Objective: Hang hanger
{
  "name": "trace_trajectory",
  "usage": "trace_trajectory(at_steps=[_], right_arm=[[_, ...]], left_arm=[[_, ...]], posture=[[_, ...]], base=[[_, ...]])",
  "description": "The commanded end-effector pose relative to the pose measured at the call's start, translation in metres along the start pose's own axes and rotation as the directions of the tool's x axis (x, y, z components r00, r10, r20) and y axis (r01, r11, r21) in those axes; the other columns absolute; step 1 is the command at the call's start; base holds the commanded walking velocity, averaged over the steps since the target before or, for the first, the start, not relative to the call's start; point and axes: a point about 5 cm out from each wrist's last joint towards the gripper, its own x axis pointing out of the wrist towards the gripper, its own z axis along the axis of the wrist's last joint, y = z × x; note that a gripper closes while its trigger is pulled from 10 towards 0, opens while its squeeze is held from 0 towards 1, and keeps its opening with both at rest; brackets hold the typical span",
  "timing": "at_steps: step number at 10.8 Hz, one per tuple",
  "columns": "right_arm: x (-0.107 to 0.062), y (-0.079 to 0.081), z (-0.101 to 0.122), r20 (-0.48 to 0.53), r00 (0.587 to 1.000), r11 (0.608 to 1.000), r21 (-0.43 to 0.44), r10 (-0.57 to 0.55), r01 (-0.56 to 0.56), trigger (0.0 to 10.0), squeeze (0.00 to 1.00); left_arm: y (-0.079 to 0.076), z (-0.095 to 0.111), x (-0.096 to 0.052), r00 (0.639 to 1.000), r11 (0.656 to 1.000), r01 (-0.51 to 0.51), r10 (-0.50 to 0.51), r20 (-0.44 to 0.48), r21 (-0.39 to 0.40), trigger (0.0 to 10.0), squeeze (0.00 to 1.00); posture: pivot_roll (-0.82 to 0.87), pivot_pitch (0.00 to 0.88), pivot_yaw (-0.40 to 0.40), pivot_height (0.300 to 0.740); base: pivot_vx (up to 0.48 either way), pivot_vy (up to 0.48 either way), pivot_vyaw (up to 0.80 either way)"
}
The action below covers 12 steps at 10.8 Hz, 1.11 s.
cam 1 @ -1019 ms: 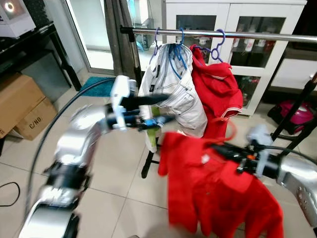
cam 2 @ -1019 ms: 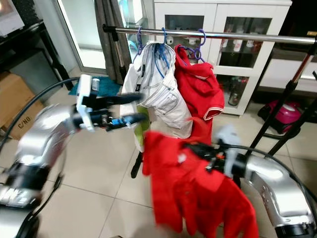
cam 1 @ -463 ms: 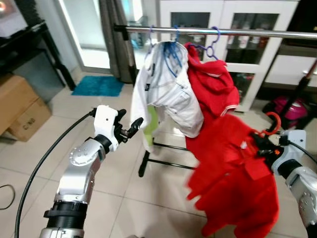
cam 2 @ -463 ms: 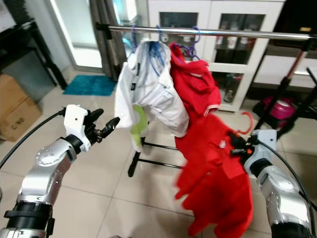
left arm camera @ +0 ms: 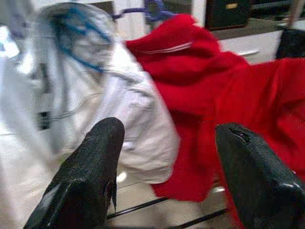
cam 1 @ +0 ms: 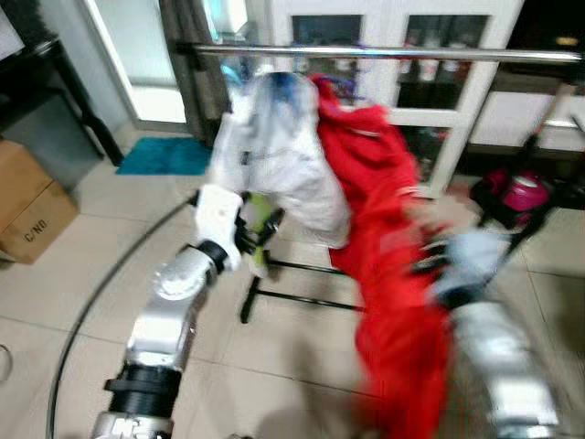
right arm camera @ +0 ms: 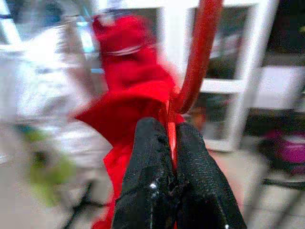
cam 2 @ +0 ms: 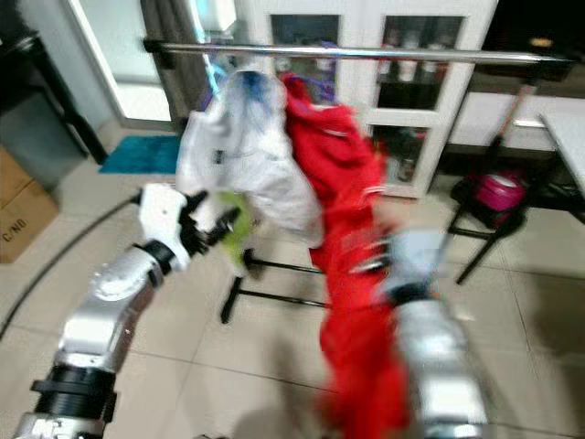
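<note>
A steel rail (cam 1: 384,53) crosses the top of the view. A white garment (cam 1: 274,146) on a blue hanger (left arm camera: 78,36) and a red garment (cam 1: 366,155) hang from it. My right gripper (right arm camera: 167,138) is shut on the stem of a red hanger (right arm camera: 198,57). That hanger carries a red shirt (cam 1: 398,311), held below the rail beside the hung red garment. The right arm (cam 1: 475,311) is blurred. My left gripper (cam 1: 260,230) stands open with nothing in it, close to the lower edge of the white garment.
The rack's black foot (cam 1: 274,293) rests on the tiled floor. A cardboard box (cam 1: 27,206) and a teal mat (cam 1: 169,157) lie at the left. A white glass-door cabinet (cam 1: 439,119) stands behind the rail. A pink object (cam 1: 518,192) sits at the right.
The camera has shifted and the view is now blurred. My right arm has swung the red shirt leftward, up against the hung red garment. The left gripper stays open near the white garment.
</note>
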Motion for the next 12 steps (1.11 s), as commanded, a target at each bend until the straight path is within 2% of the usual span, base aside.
trace_trajectory(at_steps=[1,3,4,6,9,11,12], right_arm=[[-0.003,0.009,0.004,0.013,1.000,1.000,0.006,-0.009,0.009,10.0,0.00],[-0.005,0.008,0.014,0.049,0.996,0.997,0.028,-0.076,0.075,10.0,0.00],[-0.005,0.005,0.013,0.057,0.985,0.987,0.020,-0.161,0.160,10.0,0.00],[-0.005,0.011,0.014,0.032,0.989,0.989,0.038,-0.145,0.144,10.0,0.00],[-0.006,0.017,0.023,0.070,0.989,0.987,0.100,-0.131,0.123,10.0,0.00],[-0.008,0.034,0.027,0.054,0.997,0.982,0.179,0.056,-0.065,10.0,0.00],[-0.008,0.037,0.025,0.039,0.997,0.982,0.172,0.073,-0.078,10.0,0.00]], left_arm=[[0.005,-0.001,-0.002,1.000,1.000,-0.017,0.017,-0.006,0.013,10.0,0.00],[0.002,0.002,0.003,1.000,1.000,-0.003,0.003,-0.001,0.018,10.0,0.00],[0.001,0.002,0.002,1.000,1.000,0.004,-0.004,0.002,0.015,10.0,0.00],[0.006,0.001,0.002,1.000,1.000,-0.022,0.022,0.003,0.009,10.0,0.00],[0.006,-0.002,-0.001,0.999,1.000,-0.025,0.025,-0.020,0.010,10.0,0.00],[0.013,0.006,0.001,0.999,0.999,-0.040,0.040,0.031,0.014,10.0,0.00],[0.013,0.010,0.001,0.998,0.999,-0.032,0.032,0.053,0.007,10.0,0.00]], posture=[[-0.21,0.018,0.096,0.740],[-0.21,0.029,0.105,0.740],[-0.21,0.021,0.099,0.740],[-0.21,0.007,0.104,0.740],[-0.21,0.008,0.111,0.740],[-0.20,0.017,0.115,0.740],[-0.20,0.015,0.112,0.740]], base=[[0.000,-0.386,0.00],[0.000,-0.336,0.00],[0.000,-0.259,0.00],[0.000,0.000,0.00],[0.000,0.000,0.00],[0.000,0.000,0.00],[0.000,0.000,0.00]])
